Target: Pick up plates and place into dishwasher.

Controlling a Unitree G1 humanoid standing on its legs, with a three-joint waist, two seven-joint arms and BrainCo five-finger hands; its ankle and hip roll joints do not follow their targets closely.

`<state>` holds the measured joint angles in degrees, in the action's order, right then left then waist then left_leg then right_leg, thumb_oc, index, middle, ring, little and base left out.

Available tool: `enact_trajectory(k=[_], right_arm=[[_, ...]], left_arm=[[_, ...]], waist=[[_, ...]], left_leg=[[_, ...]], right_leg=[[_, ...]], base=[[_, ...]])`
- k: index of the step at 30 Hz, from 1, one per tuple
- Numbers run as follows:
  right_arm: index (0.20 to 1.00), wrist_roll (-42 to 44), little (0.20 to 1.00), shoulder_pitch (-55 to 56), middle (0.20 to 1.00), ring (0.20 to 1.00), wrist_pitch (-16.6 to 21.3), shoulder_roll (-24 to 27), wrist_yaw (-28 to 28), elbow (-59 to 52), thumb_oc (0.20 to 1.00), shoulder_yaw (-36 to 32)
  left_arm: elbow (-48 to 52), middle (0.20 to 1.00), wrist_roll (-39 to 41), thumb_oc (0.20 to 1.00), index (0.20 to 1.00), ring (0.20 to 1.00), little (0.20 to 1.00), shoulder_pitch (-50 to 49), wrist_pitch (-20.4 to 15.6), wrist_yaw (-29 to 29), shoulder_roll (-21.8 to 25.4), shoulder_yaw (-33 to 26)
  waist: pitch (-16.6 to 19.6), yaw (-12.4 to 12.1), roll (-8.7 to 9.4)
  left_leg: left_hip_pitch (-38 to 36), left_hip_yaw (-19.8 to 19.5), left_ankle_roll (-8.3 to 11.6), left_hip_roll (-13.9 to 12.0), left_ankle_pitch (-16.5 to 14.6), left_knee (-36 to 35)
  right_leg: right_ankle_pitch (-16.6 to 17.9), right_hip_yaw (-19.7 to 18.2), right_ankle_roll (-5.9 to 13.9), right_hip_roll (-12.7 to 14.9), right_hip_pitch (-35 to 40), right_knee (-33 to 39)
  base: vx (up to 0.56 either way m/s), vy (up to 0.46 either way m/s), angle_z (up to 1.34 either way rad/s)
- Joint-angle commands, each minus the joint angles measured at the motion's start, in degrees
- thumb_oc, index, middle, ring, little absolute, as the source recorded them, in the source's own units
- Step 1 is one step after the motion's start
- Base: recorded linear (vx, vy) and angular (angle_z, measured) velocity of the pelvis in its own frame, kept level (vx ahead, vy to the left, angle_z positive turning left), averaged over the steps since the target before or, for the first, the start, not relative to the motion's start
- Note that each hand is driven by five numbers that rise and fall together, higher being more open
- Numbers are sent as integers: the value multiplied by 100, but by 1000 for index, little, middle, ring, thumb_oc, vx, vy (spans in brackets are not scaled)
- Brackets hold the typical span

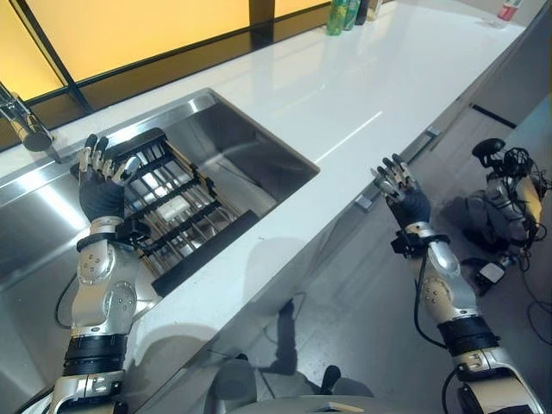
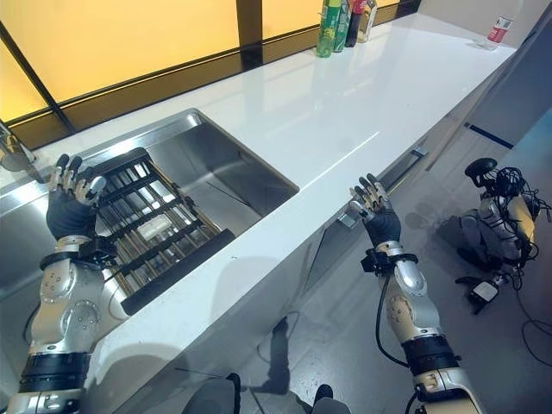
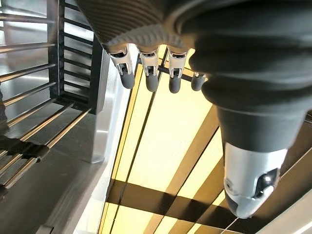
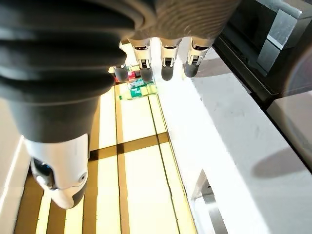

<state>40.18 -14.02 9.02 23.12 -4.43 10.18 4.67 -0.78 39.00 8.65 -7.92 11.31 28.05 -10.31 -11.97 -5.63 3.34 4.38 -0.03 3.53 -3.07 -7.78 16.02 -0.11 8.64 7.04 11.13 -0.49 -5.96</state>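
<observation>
A black wire rack (image 1: 177,216) lies in the steel sink (image 1: 250,155) at the left of the white counter (image 1: 362,95). My left hand (image 1: 102,194) is raised over the rack's left end, fingers (image 3: 151,73) straight and spread, holding nothing. My right hand (image 1: 407,203) hangs in front of the counter's front edge, just beside a metal handle (image 1: 366,200) on the cabinet face. Its fingers (image 4: 165,63) are straight too, and it is empty.
A faucet (image 1: 21,121) stands at the sink's far left. Several bottles (image 2: 341,24) stand at the counter's back by the window, and one more (image 2: 498,30) at the far right. A dark device with cables (image 1: 509,198) sits on the floor at right.
</observation>
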Motion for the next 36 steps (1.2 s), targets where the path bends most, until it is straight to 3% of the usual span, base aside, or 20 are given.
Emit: enact_trajectory(k=[1,5,9,15,20,22,23,25,27,33,36], right_arm=[[1000,-408,1000,95,1000,1000,192,106,251,-858,1000,13],[1000,-700,1000,179,1000,1000,166,351,527,-1581,1000,-86],[1000,-1040,1000,85,1000,1000,58,629,717,-2130,1000,-123],[1000,-1589,1000,-289,1000,1000,45,916,1359,-2729,1000,-208],[1000,-1681,1000,-622,1000,1000,54,970,1107,-3116,1000,22],[1000,-1790,1000,-695,1000,1000,-29,1007,1091,-3157,1000,145],[1000,-1764,1000,-769,1000,1000,-76,1083,1116,-3065,1000,213],[1000,-1704,1000,-850,1000,1000,-73,1100,1005,-2905,1000,310],[1000,-1705,1000,-943,1000,1000,-143,1062,896,-2757,1000,443],[1000,-1606,1000,-1091,1000,1000,-225,756,774,-2478,1000,757],[1000,-1535,1000,-1023,1000,1000,-179,565,779,-2458,1000,782]], left_arm=[[382,1000,-286,1000,1000,1000,1000,-130,-116,37,269,87],[445,1000,-367,1000,1000,1000,1000,-147,-152,266,55,191],[491,1000,-449,1000,1000,1000,1000,-183,-190,462,-118,244],[533,1000,-430,1000,1000,1000,1000,-298,-326,605,-232,166],[558,1000,-276,1000,1000,1000,1000,-404,-530,623,-353,102],[529,1000,-327,1000,1000,1000,1000,-308,-503,506,-464,176],[490,1000,-389,1000,1000,1000,1000,-215,-506,357,-525,304],[416,1000,-516,1000,1000,1000,1000,-129,-641,298,-531,402],[333,1000,-522,1000,1000,1000,1000,-57,-770,289,-515,478],[250,1000,-506,1000,1000,1000,1000,157,-837,319,-506,648],[340,1000,-580,1000,1000,1000,1000,227,-825,343,-491,751]], waist=[[484,126,121],[622,309,35],[754,392,-26],[815,327,-49],[817,196,-106],[832,219,-91],[850,264,-73],[861,321,-93],[870,296,-119],[978,191,-88],[987,95,-83]], left_leg=[[-173,128,-116,-168,-178,-279],[-350,193,-31,-303,15,-632],[-499,234,107,-486,224,-911],[-367,122,319,-813,480,-902],[-110,34,462,-959,790,-789],[82,526,492,-1009,892,-434],[167,1006,539,-1105,1053,-176],[174,1284,526,-1111,1015,-95],[162,1218,554,-1058,1041,-63],[-218,1054,380,-603,385,-439],[-258,962,204,-370,218,-498]], right_leg=[[405,-266,339,503,84,304],[214,-358,325,333,107,351],[55,-324,171,132,173,371],[-90,-125,-122,-183,222,377],[-137,119,-280,-296,278,447],[-175,472,-358,-240,303,425],[-168,763,-400,-174,329,425],[-176,965,-402,-102,329,388],[-125,986,-359,-31,367,422],[70,944,-7,428,407,402],[82,955,57,648,309,-186]], base=[[-94,2,-31],[-97,12,-22],[-69,-19,-13],[-94,-92,5],[-82,-4,15],[-97,75,49],[-87,131,100],[-22,192,114],[55,210,91],[115,190,60],[84,162,33]])
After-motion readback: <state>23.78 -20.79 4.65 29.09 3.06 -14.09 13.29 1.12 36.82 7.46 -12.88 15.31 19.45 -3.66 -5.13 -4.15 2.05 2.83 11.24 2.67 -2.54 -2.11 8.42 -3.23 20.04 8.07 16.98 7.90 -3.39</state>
